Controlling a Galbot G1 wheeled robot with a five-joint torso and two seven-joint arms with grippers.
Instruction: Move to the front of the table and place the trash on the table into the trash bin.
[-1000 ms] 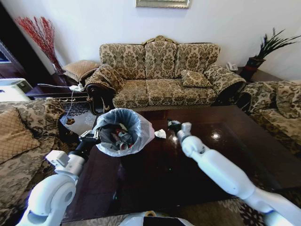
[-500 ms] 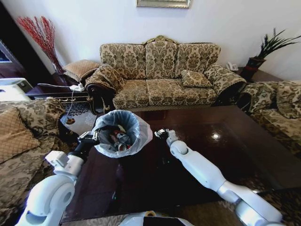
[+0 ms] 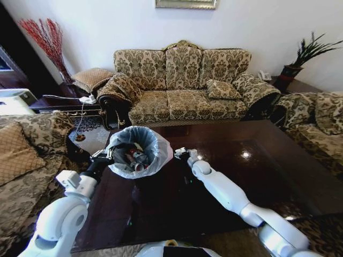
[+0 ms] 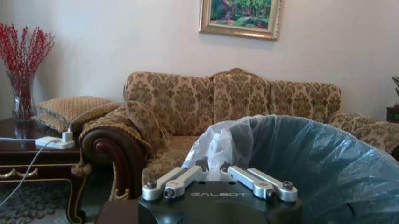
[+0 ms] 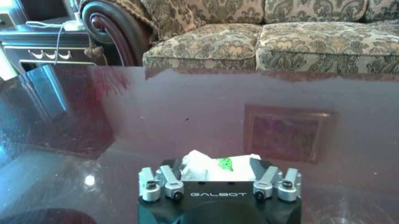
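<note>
The trash bin [image 3: 151,140], a dark bin with a pale blue bag puffed over its rim, stands at the left end of the dark glossy table [image 3: 252,171]. A bottle with a red label [image 3: 135,156] and other litter lie inside. My left gripper [image 3: 109,156] is shut on the bag's rim at the bin's left side; the left wrist view shows its fingers [image 4: 176,178] pinching the plastic [image 4: 215,142]. My right gripper [image 3: 181,153] sits low over the table just right of the bin, closing on a crumpled white tissue [image 5: 203,164] with a green mark.
A patterned three-seat sofa [image 3: 182,85] stands behind the table, an armchair [image 3: 27,144] on the left and another sofa [image 3: 321,123] on the right. A side table with a cable [image 3: 59,104] and a vase of red branches [image 3: 45,37] stand at the back left.
My right arm swung left from mid-table to the tissue beside the bin and is closing on it. The bin and left gripper have barely moved.
</note>
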